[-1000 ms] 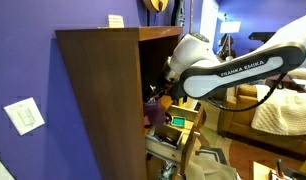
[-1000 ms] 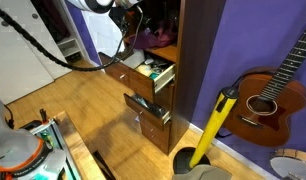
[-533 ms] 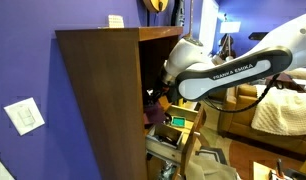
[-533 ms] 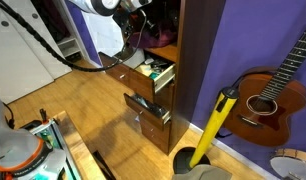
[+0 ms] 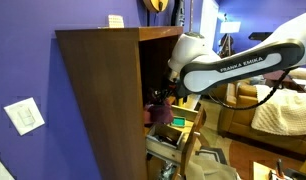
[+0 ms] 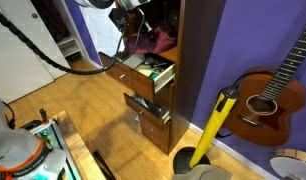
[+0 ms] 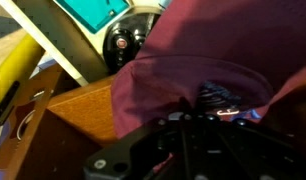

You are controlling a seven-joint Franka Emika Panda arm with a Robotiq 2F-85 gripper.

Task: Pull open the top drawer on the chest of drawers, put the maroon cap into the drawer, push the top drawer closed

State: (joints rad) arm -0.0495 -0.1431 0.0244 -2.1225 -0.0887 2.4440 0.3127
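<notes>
claw (image 7: 205, 112): closed tight on maroon cap (image 6: 153, 40) | cap: bunched at claw tips | top drawer (image 6: 165, 76): open, just below claw

Acoustic guitar (image 6: 259, 104) against purple wall (image 6: 243, 35) at right, yellow-handled tool (image 6: 215, 125) standing just left of it. White switch plate (image 5: 25, 116) on wall at left. Wood floor (image 6: 83, 110) below.
</notes>
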